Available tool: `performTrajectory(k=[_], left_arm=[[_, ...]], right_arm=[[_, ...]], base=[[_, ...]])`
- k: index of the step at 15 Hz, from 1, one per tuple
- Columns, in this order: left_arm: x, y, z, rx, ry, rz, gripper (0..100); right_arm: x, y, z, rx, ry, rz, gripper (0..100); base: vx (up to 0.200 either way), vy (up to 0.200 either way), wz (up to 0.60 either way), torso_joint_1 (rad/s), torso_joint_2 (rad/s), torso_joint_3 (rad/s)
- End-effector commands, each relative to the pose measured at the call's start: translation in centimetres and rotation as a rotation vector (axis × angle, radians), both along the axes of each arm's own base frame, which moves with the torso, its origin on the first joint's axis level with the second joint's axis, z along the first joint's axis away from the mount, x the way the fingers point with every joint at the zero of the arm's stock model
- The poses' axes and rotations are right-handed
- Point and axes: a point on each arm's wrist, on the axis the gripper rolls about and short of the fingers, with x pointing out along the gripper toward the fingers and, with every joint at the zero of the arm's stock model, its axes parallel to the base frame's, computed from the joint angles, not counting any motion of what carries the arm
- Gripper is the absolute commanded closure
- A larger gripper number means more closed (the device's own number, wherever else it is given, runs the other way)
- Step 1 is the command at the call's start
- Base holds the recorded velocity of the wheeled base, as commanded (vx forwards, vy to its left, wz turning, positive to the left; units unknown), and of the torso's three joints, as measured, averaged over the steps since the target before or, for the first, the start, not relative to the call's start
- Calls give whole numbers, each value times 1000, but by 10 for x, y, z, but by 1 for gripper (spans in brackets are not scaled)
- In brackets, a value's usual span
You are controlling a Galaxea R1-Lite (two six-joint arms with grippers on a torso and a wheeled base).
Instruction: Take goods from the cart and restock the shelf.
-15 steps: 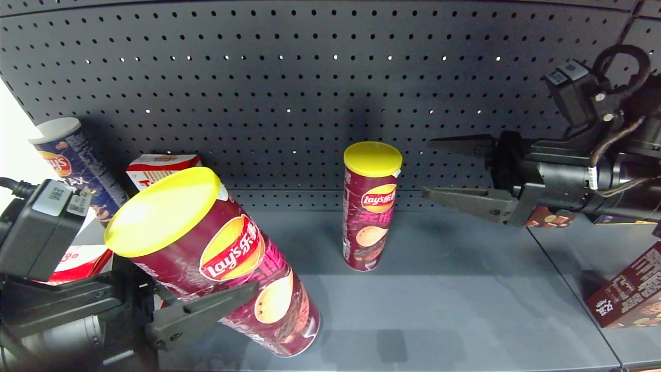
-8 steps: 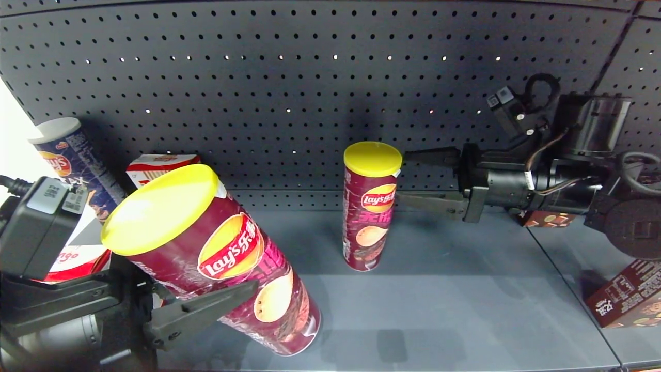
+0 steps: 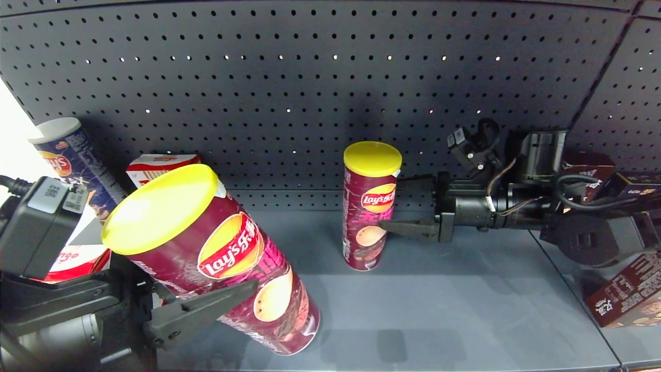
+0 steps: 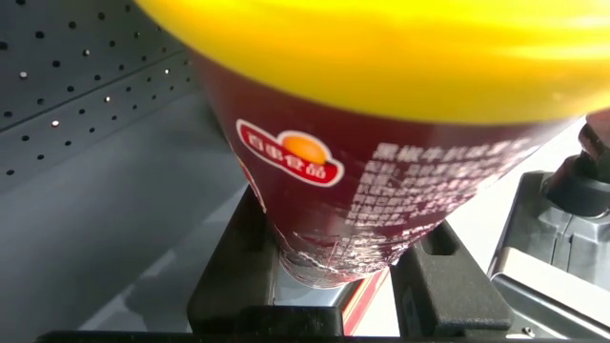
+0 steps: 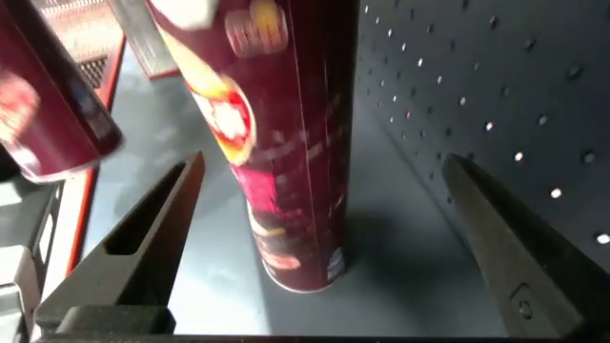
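A maroon chips can [image 3: 222, 258] with a yellow lid leans tilted at the shelf's front left, its base on or near the shelf. My left gripper [image 3: 222, 279] is shut on its body, seen close in the left wrist view as the can [image 4: 362, 181] between the fingers [image 4: 448, 295]. A second, matching can [image 3: 371, 206] stands upright at the middle back. My right gripper [image 3: 395, 202] is open at its right side, one finger in front and one behind. In the right wrist view this can [image 5: 295, 143] stands between the spread fingertips [image 5: 191, 171], apart from both.
The grey shelf [image 3: 454, 305] has a pegboard back wall [image 3: 310, 77]. A blue can [image 3: 72, 155] and a red-and-white box [image 3: 160, 164] stand at the back left. Brown boxes [image 3: 627, 294] sit at the right, past a panel seam. Free floor lies front and centre.
My right arm has come leftward and down, bringing its open fingers from well right of the upright can to either side of it. The left arm and its can have hardly moved.
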Motion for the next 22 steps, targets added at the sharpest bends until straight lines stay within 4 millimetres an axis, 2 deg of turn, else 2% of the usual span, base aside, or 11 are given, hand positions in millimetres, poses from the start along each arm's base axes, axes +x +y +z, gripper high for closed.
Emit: performTrajectory(k=[1, 11, 19, 20, 22], left_arm=[[0, 0, 0, 0, 1, 2, 100], [4, 7, -3, 5, 10, 48, 100], [4, 6, -4, 7, 14, 46, 100], [4, 7, -4, 9, 14, 48, 100], [4, 6, -4, 8, 16, 48, 100]], right_arm=[[6, 4, -13, -12, 26, 13, 0], [20, 25, -45, -14, 35, 59, 0], [31, 33, -59, -22, 50, 63, 0], [33, 34, -60, -16, 41, 71, 100], [32, 38, -59, -10, 31, 77, 100]], base=[[0, 0, 0, 0, 0, 0], [0, 0, 0, 0, 0, 0], [0, 0, 0, 0, 0, 0], [0, 0, 0, 0, 0, 0], [0, 0, 0, 0, 0, 0]])
